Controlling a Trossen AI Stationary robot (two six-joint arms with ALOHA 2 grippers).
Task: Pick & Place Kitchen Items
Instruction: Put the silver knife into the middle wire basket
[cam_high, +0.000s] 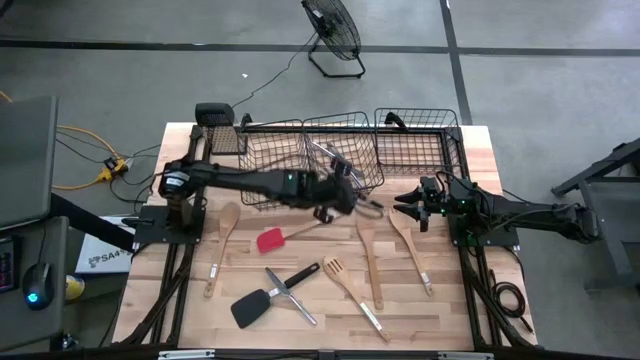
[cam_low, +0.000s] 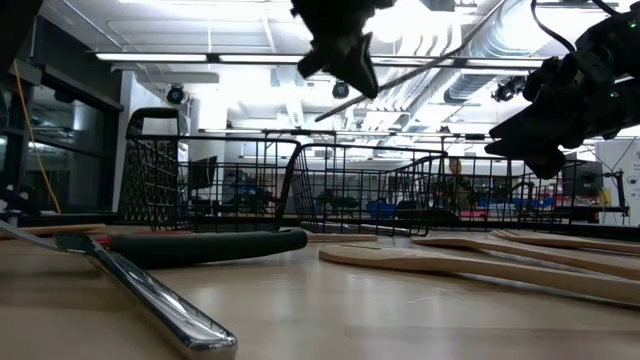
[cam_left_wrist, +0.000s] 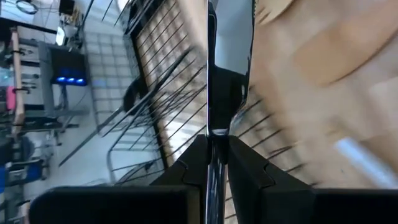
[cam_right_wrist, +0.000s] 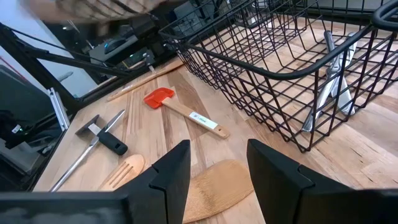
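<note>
So the left gripper (cam_high: 335, 195) is up over the front edge of the middle wire basket (cam_high: 300, 150), fingers (cam_left_wrist: 186, 168) pinched tight on a slim metal utensil (cam_left_wrist: 227, 68) that sticks straight out past them, well above the table (cam_high: 440, 320). The right gripper (cam_high: 410, 208) hangs near the right side with its fingers partly apart, holding nothing. Just below it lie two wooden spoons (cam_high: 410, 250). The red spatula (cam_high: 272, 239) and black turner (cam_high: 250, 306) sit further left on the table. Some silver cutlery (cam_right_wrist: 333, 74) is already in the basket.
</note>
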